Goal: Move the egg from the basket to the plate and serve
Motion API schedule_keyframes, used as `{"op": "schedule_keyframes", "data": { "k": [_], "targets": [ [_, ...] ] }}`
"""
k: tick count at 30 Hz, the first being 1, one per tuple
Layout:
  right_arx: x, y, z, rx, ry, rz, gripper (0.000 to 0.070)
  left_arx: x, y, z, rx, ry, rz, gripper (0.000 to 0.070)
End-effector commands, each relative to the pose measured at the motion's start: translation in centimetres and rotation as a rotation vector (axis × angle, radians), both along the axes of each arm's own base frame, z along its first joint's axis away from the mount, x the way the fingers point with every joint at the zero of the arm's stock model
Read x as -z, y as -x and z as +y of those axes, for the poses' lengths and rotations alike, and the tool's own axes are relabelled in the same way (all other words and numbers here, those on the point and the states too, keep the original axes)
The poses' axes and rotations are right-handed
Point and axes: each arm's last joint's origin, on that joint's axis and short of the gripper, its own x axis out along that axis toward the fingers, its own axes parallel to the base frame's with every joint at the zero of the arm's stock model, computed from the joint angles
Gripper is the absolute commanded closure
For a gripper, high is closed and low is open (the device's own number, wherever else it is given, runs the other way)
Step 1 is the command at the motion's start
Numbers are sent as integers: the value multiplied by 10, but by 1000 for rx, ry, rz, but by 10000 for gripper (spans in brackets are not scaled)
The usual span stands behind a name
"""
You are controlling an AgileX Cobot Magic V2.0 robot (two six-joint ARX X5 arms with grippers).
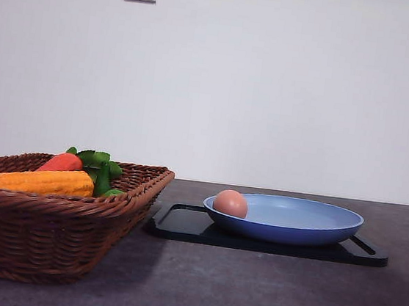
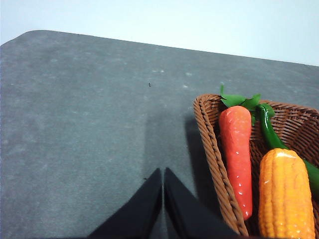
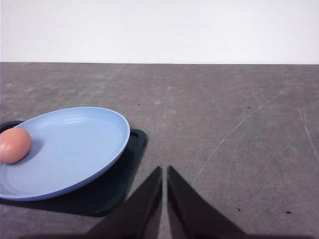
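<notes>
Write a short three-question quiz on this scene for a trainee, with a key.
1. True or false: the egg lies in the basket.
2. What does the plate rest on? A) bare table B) a black tray C) the basket rim
3. Name the two largest vegetables in the basket.

Key
1. False. The egg lies on the light blue plate, near the rim on the basket's side.
2. B. The plate sits on the black tray.
3. The carrot and the corn cob. Both the left gripper and the right gripper are shut and hold nothing.
</notes>
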Motion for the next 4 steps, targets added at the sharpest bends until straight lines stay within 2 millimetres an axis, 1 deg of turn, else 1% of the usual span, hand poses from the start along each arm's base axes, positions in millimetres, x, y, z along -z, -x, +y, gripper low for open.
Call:
{"op": "schedule_keyframes", "data": {
  "k": [1,4],
  "targets": [
    [0,0,0,4,-15,-8,700,8,0,0,13,8,47,700],
    [0,0,0,4,-15,-8,700,8,0,0,13,8,48,700]
  ]
}}
